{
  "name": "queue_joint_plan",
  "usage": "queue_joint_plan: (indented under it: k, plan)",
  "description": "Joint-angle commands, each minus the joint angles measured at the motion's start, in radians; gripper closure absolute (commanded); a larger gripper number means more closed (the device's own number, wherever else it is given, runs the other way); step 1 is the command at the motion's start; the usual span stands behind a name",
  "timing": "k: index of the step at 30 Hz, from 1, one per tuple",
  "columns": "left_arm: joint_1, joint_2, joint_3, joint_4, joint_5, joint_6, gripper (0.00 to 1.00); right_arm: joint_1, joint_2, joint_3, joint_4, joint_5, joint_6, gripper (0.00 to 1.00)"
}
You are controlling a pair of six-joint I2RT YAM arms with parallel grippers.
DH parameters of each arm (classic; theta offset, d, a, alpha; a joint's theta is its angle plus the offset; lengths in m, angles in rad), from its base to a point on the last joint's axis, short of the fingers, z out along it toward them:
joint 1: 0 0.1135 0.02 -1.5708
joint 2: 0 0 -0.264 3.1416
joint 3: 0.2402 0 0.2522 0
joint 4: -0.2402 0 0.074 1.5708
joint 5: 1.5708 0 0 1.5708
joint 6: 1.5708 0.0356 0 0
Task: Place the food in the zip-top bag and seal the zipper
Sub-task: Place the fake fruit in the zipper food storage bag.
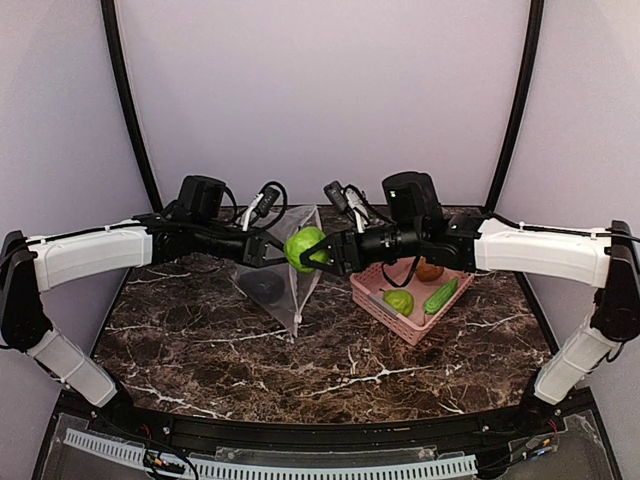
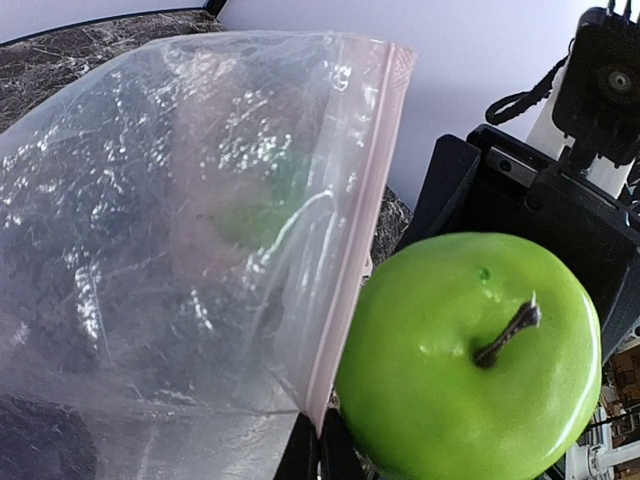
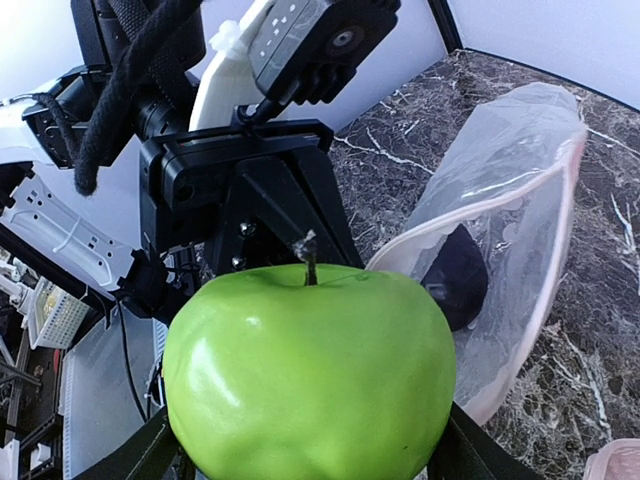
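Note:
My right gripper [image 1: 318,252] is shut on the round green fruit [image 1: 304,247] and holds it in the air at the mouth of the zip-top bag [image 1: 290,285]. The fruit fills the right wrist view [image 3: 310,380] between the fingers [image 3: 465,460]. My left gripper [image 1: 268,250] is shut on the bag's pink zipper edge [image 2: 360,220] and holds the mouth up and open. The fruit [image 2: 470,360] sits just beside that edge. A dark eggplant [image 3: 455,290] lies inside the bag. The green pear [image 1: 398,300], cucumber piece [image 1: 440,295] and brown lump [image 1: 430,270] lie in the basket.
A pink slotted basket [image 1: 385,312] stands on the marble table [image 1: 300,370] right of the bag, under my right arm. The two grippers are very close together above the table's back middle. Black frame posts rise at the back corners.

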Motion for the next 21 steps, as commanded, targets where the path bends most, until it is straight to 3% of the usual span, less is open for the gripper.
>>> queue_joint_plan:
  k: [1, 21]
  plan:
    - [-0.010, -0.040, 0.018, 0.041, 0.068, 0.009, 0.99, -0.037, 0.005, -0.021, 0.024, 0.062, 0.022, 0.28]
    - [-0.019, -0.040, 0.014, 0.051, 0.101, 0.001, 0.99, -0.045, 0.098, 0.058, -0.084, 0.128, 0.014, 0.24]
